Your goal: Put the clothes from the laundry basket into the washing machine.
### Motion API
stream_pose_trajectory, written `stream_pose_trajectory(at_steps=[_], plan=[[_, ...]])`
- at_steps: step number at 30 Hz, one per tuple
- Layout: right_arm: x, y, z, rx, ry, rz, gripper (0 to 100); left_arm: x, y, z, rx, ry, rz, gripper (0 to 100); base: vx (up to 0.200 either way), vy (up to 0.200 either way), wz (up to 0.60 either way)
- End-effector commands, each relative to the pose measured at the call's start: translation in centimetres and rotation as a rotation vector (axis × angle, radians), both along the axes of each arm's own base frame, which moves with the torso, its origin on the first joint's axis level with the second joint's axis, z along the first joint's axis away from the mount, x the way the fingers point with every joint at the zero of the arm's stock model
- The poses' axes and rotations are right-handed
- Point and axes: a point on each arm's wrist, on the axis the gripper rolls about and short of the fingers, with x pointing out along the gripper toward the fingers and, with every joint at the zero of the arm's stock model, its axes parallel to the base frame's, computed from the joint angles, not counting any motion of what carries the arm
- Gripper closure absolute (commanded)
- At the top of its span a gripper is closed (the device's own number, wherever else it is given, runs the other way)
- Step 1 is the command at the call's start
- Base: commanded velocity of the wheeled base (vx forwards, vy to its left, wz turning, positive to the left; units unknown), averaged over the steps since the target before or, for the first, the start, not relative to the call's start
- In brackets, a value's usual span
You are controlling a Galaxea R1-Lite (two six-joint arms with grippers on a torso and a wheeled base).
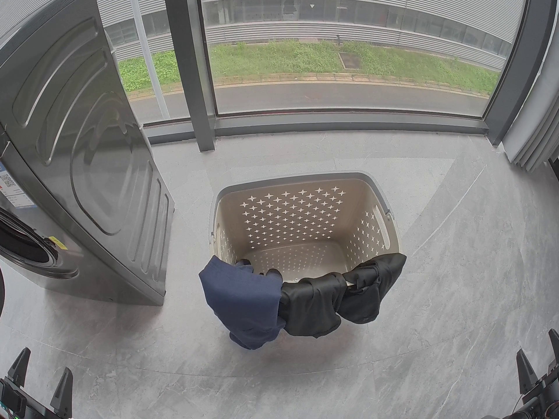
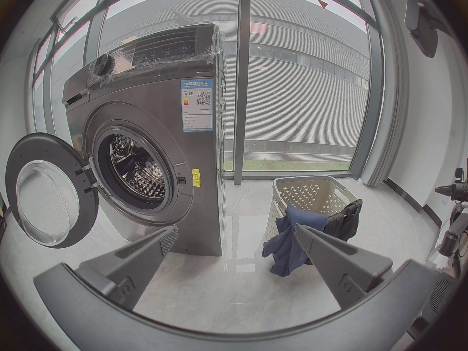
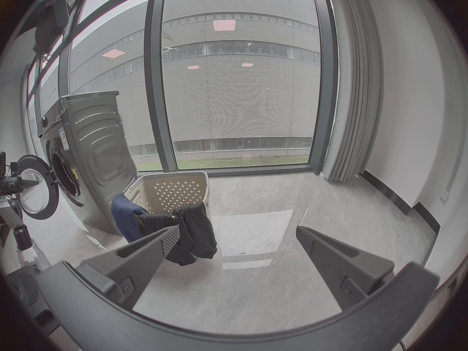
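Navy cloth [image 1: 243, 304] and black cloth [image 1: 332, 301] hang side by side over the near rim of the basket [image 1: 303, 216], ahead between the arms. Left gripper [image 1: 43, 373], jaws apart, sits nearer the navy; right gripper [image 1: 537, 350], also apart, nearer the black.

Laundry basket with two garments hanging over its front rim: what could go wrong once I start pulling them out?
The navy garment and black garment touch on the rim, so lifting one may drag the other onto the floor.
Both hang outside the laundry basket; a pull could tip or slide it.
The washing machine door stands open beside the drum opening; a carrying arm may clip it.
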Motion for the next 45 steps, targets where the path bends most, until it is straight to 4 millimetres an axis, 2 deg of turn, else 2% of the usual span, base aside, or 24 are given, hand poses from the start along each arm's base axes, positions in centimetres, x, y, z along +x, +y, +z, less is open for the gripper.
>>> stream_pose_trajectory(at_steps=[1, 37, 40, 45], plan=[[0.01, 0.0, -0.52, 0.0, 0.001, 0.0, 0, 0.04, 0.0, -0.47, 0.0, 0.006, 0.002, 0, 0.0, 0.0, 0.0], [0.0, 0.0, -0.51, -0.001, 0.003, 0.0, 0, 0.04, 0.01, -0.48, -0.003, 0.007, 0.003, 0, 0.0, 0.0, 0.0], [0.0, 0.0, -0.51, -0.001, 0.003, 0.0, 0, 0.04, 0.01, -0.48, -0.003, 0.007, 0.006, 0, -0.2, 0.0, 0.0], [0.01, 0.0, -0.51, 0.002, 0.0, -0.002, 0, 0.04, 0.01, -0.48, -0.005, 0.007, 0.006, 0, 0.0, 0.0, 0.0]])
